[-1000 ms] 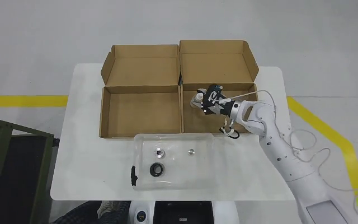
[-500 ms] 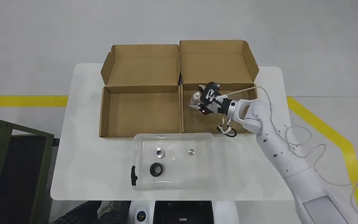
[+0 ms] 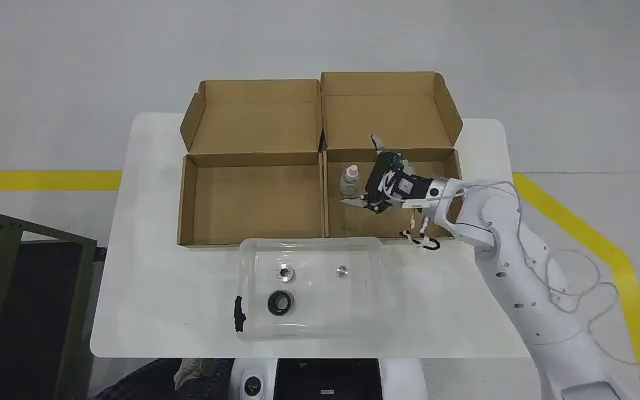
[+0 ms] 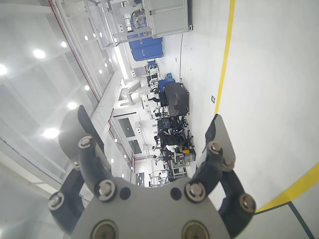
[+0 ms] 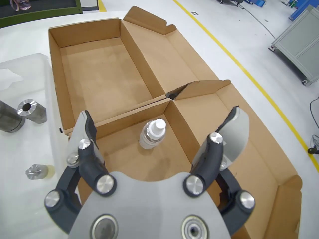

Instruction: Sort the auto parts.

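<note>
Top view, right arm: half a second ago the right gripper (image 3: 362,172) was down inside the cardboard box (image 3: 440,205), closed around the white bottle (image 3: 349,180). Now the fingers are spread wide with nothing between them, and the hand has drawn back and lifted off. Bottle released.

Right wrist view: the bottle stands upright on the box floor, cap up, just ahead of the fingertips and roughly centred between them, apart from both. It sits close to the wall that divides this box from the second box (image 3: 250,205), which lies beyond the bottle from the hand. No tilt that I can see.

Reading: this drop looks complete; one part is sorted.

Still to sort, off to the finger side nearest the clear tray (image 3: 310,325): two metal cylinders (image 3: 287,272) and a smaller metal piece (image 3: 342,270). These are near the hand, but outside its spread.

Left gripper (image 4: 148,114): fingers apart and holding nothing, aimed out at the room and well away from the parts.

Judgement: next the right hand must clear the box wall and swing over the tray. The risk is clipping the freestanding bottle on the way out.
</note>
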`<state>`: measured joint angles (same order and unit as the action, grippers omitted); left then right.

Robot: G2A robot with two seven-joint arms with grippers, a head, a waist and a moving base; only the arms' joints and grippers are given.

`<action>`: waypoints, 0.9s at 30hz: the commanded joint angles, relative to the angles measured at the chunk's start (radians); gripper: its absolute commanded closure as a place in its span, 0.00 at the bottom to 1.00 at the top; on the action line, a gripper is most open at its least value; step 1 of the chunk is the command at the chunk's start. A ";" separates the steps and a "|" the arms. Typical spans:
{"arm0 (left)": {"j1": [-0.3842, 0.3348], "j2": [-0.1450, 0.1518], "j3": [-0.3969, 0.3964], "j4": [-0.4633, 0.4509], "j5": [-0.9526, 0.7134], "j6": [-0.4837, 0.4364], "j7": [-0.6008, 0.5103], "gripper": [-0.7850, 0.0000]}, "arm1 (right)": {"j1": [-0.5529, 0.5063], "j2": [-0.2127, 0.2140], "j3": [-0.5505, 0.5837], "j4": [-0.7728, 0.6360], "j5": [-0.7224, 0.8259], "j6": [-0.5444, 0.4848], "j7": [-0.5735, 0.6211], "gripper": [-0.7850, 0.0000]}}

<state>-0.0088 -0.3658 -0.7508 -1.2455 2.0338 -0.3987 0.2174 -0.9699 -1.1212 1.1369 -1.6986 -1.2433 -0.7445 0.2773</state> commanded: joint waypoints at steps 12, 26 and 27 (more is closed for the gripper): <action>0.000 0.000 0.000 0.000 0.000 0.000 0.000 0.00 | -0.218 0.032 0.022 -0.296 0.044 -0.105 0.129 0.00; 0.000 0.000 0.000 0.000 0.000 0.000 0.000 0.00 | -0.387 0.056 0.002 -0.379 -0.071 -0.143 0.145 0.00; 0.000 0.000 0.000 0.000 0.000 0.000 0.000 0.00 | -0.390 0.057 -0.003 -0.377 -0.077 -0.153 0.148 0.00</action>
<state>-0.0088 -0.3658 -0.7508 -1.2455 2.0338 -0.3987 0.2174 -1.3579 -1.0651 1.1385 -2.0774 -1.3148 -0.8886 0.4232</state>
